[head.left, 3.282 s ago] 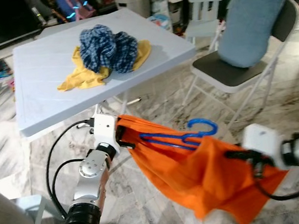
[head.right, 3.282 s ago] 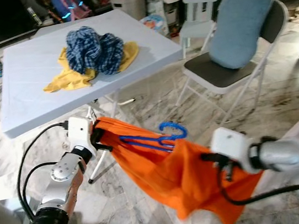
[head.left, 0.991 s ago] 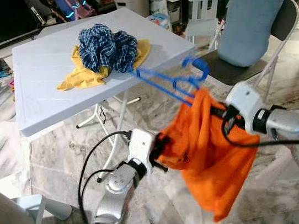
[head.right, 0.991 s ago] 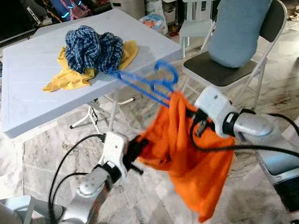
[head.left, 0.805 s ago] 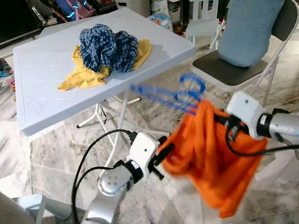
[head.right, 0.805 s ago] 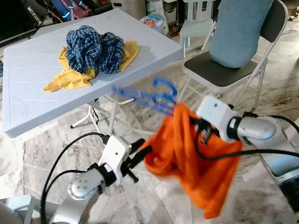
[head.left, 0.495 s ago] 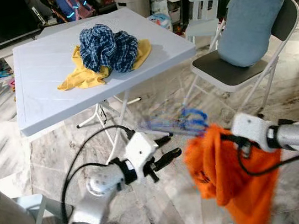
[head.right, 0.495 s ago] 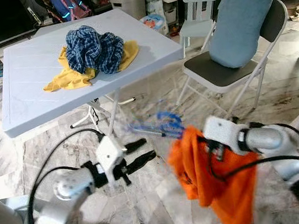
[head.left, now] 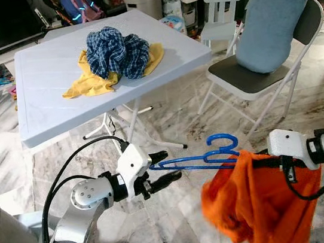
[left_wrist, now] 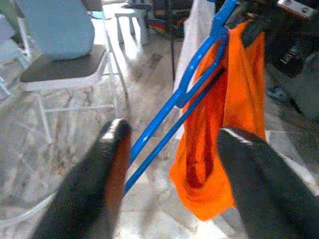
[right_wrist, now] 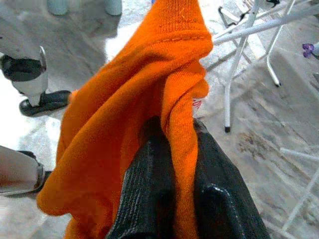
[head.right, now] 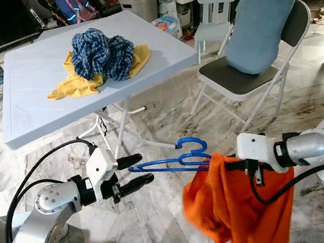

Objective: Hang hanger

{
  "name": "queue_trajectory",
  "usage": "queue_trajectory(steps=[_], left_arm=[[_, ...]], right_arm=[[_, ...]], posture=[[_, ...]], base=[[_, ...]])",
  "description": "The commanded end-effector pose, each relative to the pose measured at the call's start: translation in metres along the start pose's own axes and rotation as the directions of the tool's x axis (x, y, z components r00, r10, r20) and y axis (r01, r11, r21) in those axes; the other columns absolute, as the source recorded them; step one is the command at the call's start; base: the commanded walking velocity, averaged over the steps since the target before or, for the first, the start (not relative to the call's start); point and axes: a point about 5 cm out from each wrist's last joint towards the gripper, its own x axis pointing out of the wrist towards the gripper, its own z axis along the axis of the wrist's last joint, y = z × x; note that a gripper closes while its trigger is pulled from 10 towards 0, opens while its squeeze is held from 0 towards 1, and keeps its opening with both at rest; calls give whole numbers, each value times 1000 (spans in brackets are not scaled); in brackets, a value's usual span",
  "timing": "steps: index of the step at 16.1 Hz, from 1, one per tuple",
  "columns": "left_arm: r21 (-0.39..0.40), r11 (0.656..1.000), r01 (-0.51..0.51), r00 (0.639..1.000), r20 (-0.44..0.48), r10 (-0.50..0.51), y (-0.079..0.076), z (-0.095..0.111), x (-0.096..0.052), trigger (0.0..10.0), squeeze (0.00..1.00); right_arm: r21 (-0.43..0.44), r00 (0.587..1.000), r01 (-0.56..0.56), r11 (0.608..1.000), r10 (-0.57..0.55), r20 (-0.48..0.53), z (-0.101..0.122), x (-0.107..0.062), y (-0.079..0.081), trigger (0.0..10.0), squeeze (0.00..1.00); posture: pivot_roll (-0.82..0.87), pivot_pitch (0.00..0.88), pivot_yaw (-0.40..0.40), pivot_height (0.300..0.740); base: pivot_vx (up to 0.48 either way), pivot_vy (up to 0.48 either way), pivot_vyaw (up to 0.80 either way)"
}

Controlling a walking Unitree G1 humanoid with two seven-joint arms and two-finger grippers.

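Observation:
A blue plastic hanger (head.left: 194,160) lies about level in the air, its hook (head.left: 222,143) up, one end buried in an orange garment (head.left: 258,207). My right gripper (head.left: 259,158) is shut on the top of that garment, which hangs bunched below it. The right wrist view shows the orange cloth (right_wrist: 134,99) pinched between the black fingers (right_wrist: 149,194). My left gripper (head.left: 162,168) is open at the hanger's free end, its fingers spread above and below the bar. From the left wrist, the hanger (left_wrist: 184,94) runs between the spread fingers (left_wrist: 112,164) toward the garment (left_wrist: 224,124).
A white folding table (head.left: 41,78) behind holds a blue plaid cloth (head.left: 117,50) on a yellow one (head.left: 87,82). A folding chair with a blue cushion (head.left: 272,21) stands at the right. A grey bin (head.left: 1,241) is at the lower left. Marble floor lies below.
My left gripper has let go of the orange garment and drawn back, open. The right gripper has stayed at about the same height with the garment, and the hanger has dropped from tilted up to about level.

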Motion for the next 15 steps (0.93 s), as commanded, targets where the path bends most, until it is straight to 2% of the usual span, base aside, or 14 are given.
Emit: queue_trajectory(steps=[1,8,9,14,15], left_arm=[[23,1000,19,999,-27,-18,1,-1,-1,10000,1000],[61,993,103,993,-60,-99,6,0,5,10000,1000],[66,991,113,992,-62,-109,6,0,6,10000,0],[84,980,180,983,-51,-176,3,3,18,10000,0],[93,975,200,980,-40,-197,2,6,24,9373,0]], right_arm=[[-49,999,0,999,1,34,11,-10,-7,10000,0],[-113,987,-127,985,137,83,30,-30,-8,10000,0],[-117,984,-144,983,154,85,32,-31,-7,10000,0],[-128,967,-212,969,227,116,41,-27,0,10000,0],[-133,962,-230,964,246,117,42,-24,2,10000,0]], posture=[[-234,0,72,740],[-243,0,83,740],[-243,0,84,740],[-245,0,85,740],[-249,0,88,740]], base=[[0,0,0],[0,0,0],[0,0,0],[0,0,0],[0,0,0]])
